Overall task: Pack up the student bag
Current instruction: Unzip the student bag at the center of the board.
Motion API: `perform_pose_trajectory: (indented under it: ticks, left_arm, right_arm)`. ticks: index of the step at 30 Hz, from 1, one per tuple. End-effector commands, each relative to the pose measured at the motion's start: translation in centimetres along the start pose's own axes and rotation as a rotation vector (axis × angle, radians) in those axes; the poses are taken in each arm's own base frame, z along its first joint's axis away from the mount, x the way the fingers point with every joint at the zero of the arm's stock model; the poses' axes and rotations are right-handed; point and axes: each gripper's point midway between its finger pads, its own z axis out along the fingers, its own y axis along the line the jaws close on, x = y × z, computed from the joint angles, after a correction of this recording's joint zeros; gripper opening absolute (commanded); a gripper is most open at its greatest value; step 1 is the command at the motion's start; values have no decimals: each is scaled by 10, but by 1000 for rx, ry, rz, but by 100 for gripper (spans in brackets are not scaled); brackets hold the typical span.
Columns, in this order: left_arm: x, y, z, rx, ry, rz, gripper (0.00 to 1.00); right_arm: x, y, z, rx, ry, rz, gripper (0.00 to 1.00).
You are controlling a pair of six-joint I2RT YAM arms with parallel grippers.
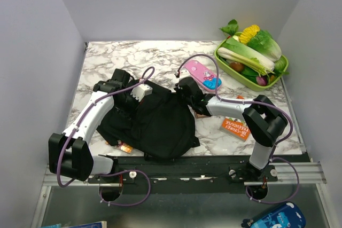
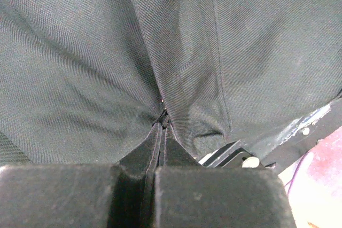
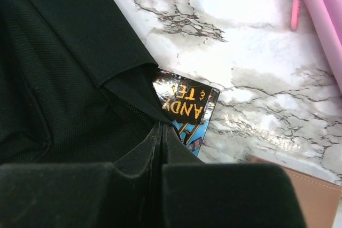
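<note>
Marble table [image 1: 133, 57] and grey walls frame the scene. Left gripper [image 2: 163, 121] has its fingers pressed together on a fold of the black bag [image 1: 160, 124], which lies crumpled at the table's near middle between the 2 arms. Right gripper [image 3: 162, 127] pinches the bag's right edge beside a zipper, just over a book [image 3: 187, 108] poking from beneath. Beyond lie a pink case [image 1: 203, 74], an orange booklet [image 1: 235, 127] and, far right, a green tray [image 1: 234, 72] of vegetables.
</note>
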Motion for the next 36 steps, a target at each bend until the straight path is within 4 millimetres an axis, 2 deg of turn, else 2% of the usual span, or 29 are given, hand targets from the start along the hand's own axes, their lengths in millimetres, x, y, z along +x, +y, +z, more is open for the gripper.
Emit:
perform_pose_trajectory:
  ticks: [1,2,5,9,12,15,18,19,20,21,23,24,28,29,33,36]
  left_arm:
    - [9,-13,-13,46,21,13,0]
    - [12,-14,-12,49,27,20,0]
    - [21,-18,-14,59,46,40,0]
    - [41,-22,-20,61,99,72,0]
    - [59,-16,-22,24,157,93,0]
    - [71,-12,-23,16,181,78,0]
    - [70,-9,-23,6,171,61,0]
    - [67,-9,-23,2,163,55,3]
    - [62,-7,-23,-5,148,54,5]
    - [56,-5,-22,-8,127,48,7]
    - [40,-3,-27,-22,84,18,13]
    - [31,-3,-27,-7,63,7,14]
    - [-8,0,-41,-10,-36,-32,18]
    - [-22,2,-49,-21,-75,-39,19]
    - [-60,16,-54,-59,-176,-58,22]
    - [-81,39,-35,-92,-201,-112,22]
  right_arm:
    - [0,-31,1,152,16,-70,7]
    - [-2,-31,1,153,15,-77,1]
    - [-5,-32,2,169,7,-60,1]
    - [-12,-67,1,333,-4,20,1]
    - [-16,-83,-1,385,-8,71,1]
    - [-19,-84,-2,382,-14,85,1]
    - [-20,-76,-1,342,-13,106,1]
    - [-20,-74,0,329,-10,112,1]
    - [-14,-72,-3,321,13,109,1]
    - [-12,-67,-4,303,20,104,6]
    - [-13,-61,-7,291,16,99,27]
    - [-16,-58,-11,281,9,100,47]
    - [-23,-54,-26,270,-1,122,76]
    - [-26,-53,-28,266,-9,129,79]
    - [-38,-46,-40,227,-30,138,83]
    - [-46,-38,-47,187,-40,143,84]
